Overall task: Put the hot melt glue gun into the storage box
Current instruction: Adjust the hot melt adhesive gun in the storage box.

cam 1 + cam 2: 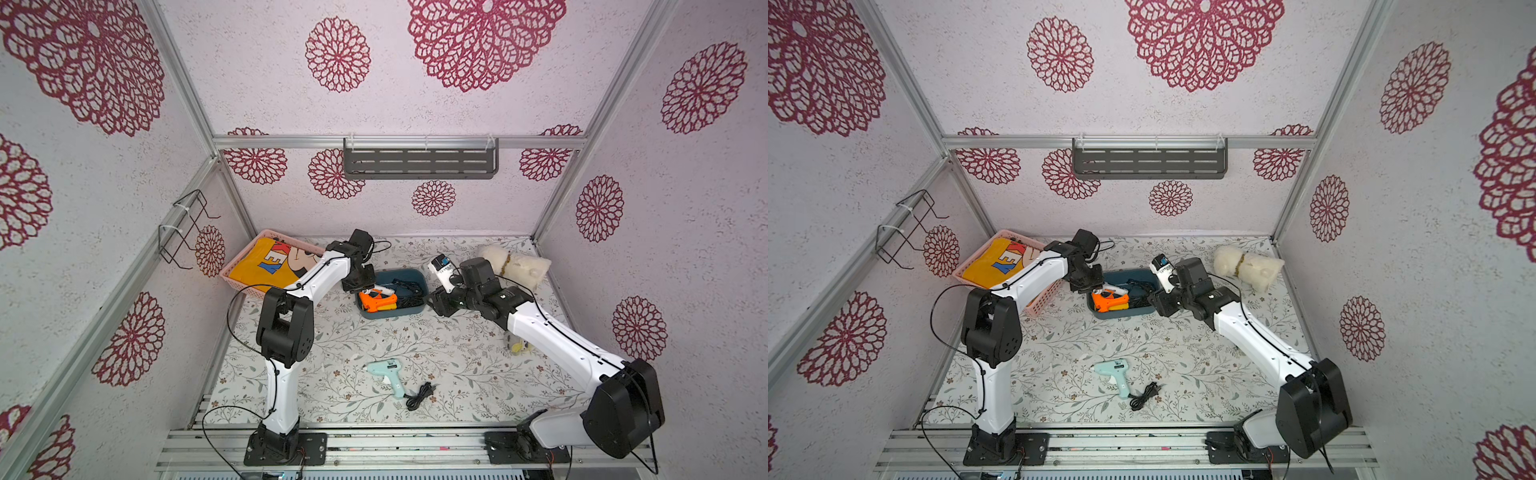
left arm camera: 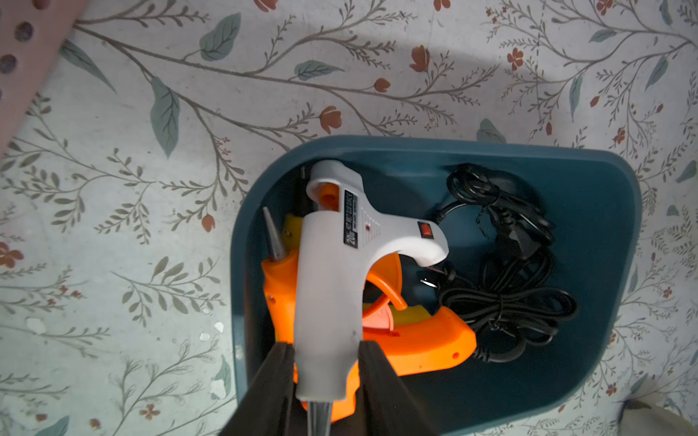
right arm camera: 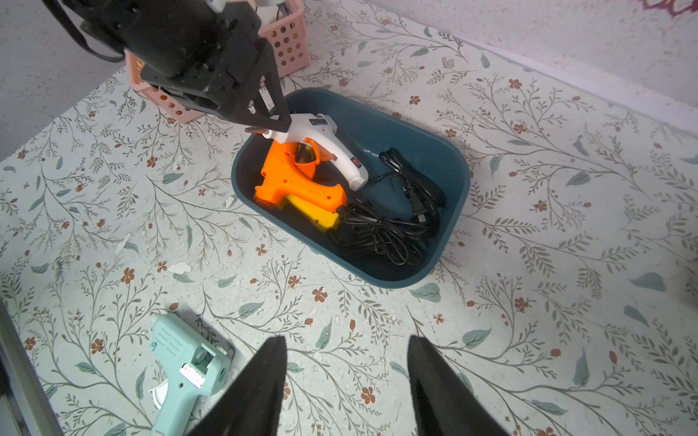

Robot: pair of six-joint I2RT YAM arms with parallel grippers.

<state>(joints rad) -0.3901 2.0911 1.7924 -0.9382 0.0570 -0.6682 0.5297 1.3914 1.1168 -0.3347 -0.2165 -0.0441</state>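
Left end effector (image 2: 325, 345) sits at the storage box's (image 2: 604, 264) left end, its two fingers set close against either flank of the white glue gun (image 2: 332, 271) at the nozzle end of the barrel. The pictures do not settle whether the fingers pinch the barrel or merely lie beside it. The white gun is inside the box, lying on top of the orange glue gun (image 2: 426, 339), with a yellow gun (image 3: 321, 215) under that. Its barrel runs along the box's left end wall and its handle points in toward the bundled black cords (image 2: 506, 302) that fill the right half.

Just beside the box's right end, the right end effector (image 3: 347, 339) hangs with its fingers partly open. Only bare worktop (image 1: 457, 365) shows between them, and it holds and touches nothing.

One mint glue gun (image 1: 384, 372) lies outside the box, well apart from it on the side toward the arm bases and roughly level with the box's middle. It lies flat, with its barrel running parallel to the box's long side and the nozzle toward the left arm's side. The handle angles away from the box, and its coiled cord (image 1: 419, 395) lies just beside the handle's end.

The two end effectors look about equally far from this gun. The right one seems the readier choice, since it is empty and its wrist view already shows the gun. A grasp would likely need the fingers closing across the barrel's width, so the wrist would have to turn to suit that axis.
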